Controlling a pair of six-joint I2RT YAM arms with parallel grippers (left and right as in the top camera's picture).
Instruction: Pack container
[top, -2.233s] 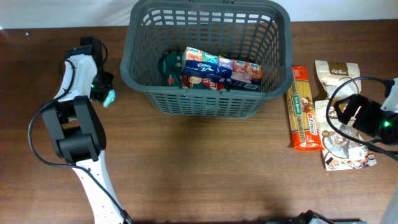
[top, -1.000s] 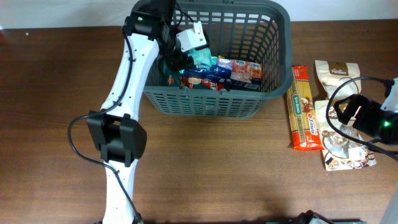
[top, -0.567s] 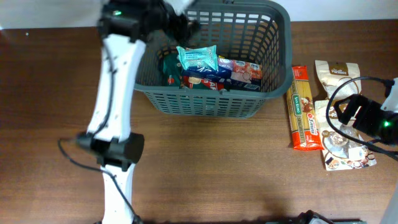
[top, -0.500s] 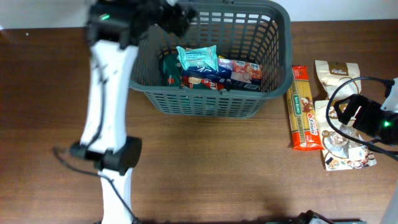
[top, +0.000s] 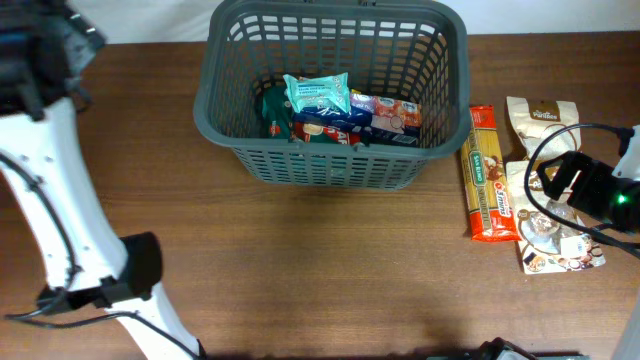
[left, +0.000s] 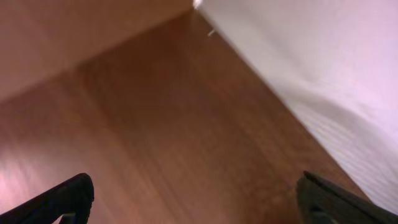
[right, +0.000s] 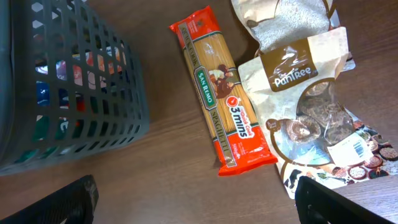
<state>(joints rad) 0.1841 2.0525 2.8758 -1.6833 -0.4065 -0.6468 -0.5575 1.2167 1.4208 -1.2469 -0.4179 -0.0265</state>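
On the brown wooden counter (top: 330, 280), the large dark grey lattice plastic basket (top: 330, 165) sits far centre, left of my right claw (right: 196, 208). The long orange-red pasta packet (right: 224, 106) lies between them, its long axis parallel to the basket's right wall. That claw gapes wide and empty, and the right arm is nearer. My left claw (left: 196, 202), likewise agape and empty, has swung from the basket to the far-left corner.

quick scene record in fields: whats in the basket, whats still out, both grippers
container: dark grey basket, top middle of table
inside: teal packet lying on other packs
outside, right of it: spaghetti pack, beige pouches
left gripper: open, empty, over the table's far left corner
right gripper: open, empty, above the spaghetti pack and pouches
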